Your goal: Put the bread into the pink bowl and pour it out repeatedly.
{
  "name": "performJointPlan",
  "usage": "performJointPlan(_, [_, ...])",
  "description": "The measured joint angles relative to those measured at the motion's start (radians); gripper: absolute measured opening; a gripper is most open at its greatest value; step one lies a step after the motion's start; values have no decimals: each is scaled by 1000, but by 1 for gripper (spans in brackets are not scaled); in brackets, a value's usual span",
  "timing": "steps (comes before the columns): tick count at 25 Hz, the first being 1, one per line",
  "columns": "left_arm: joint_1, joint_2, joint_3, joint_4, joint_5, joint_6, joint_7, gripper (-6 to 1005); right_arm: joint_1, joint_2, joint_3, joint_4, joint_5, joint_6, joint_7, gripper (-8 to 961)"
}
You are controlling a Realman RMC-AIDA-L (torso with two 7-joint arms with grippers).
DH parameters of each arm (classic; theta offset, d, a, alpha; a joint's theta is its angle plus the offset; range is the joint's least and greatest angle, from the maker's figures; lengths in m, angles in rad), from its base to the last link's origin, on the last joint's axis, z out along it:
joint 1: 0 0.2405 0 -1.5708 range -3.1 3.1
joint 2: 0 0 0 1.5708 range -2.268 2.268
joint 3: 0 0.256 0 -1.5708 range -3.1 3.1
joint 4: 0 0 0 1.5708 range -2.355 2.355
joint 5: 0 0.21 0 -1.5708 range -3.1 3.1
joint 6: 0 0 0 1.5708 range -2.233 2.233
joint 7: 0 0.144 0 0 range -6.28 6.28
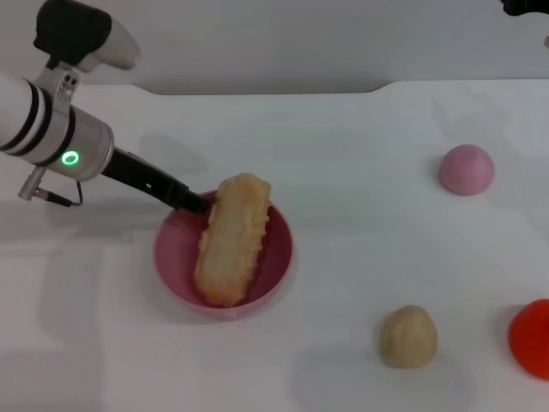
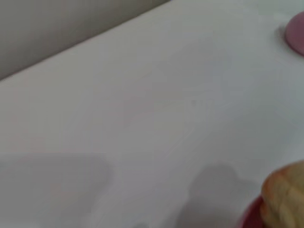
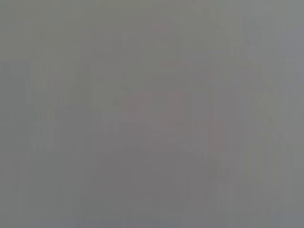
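bread [image 1: 232,240] sitting in pink bowl [image 1: 279,257], far end poking over rim. left gripper [image 1: 196,203] at bowl's far-left rim, can't tell its grip. guessing left arm withdraws next; pour needs firm rim hold, tilt.

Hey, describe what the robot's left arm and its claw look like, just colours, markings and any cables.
The left arm is a white cylinder with two black bands and a glowing green ring light near the wrist. A dark camera block with a pale housing sits above it, and a thin grey cable loops underneath. The left claw is slim and black. Only a dark scrap of the right arm shows at the head view's top corner.
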Motion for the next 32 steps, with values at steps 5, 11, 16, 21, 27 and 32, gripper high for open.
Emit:
performJointPlan(5, [9, -5, -33, 48, -17, 6, 1, 624, 1, -1, 0, 6, 0, 0, 4, 556])
performJointPlan(11, [16, -3, -72, 126, -89, 84, 14, 708, 0, -2, 1, 15, 0, 0, 4, 556])
performJointPlan(16, [94, -8, -154, 256, -308, 80, 101, 778, 9, -3, 3, 38, 0, 8, 5, 555])
performJointPlan(21, [214, -10, -193, 250, -763, -13, 384, 776, 15, -3, 8, 54, 0, 10, 5, 555])
performJointPlan(27, [311, -21, -165, 111, -1232, -73, 815, 773, 24, -4, 8, 92, 0, 11, 6, 556])
performJointPlan(32, [340, -24, -86, -102, -1597, -140, 1252, 771, 33, -5, 31, 150, 67, 14, -10, 555])
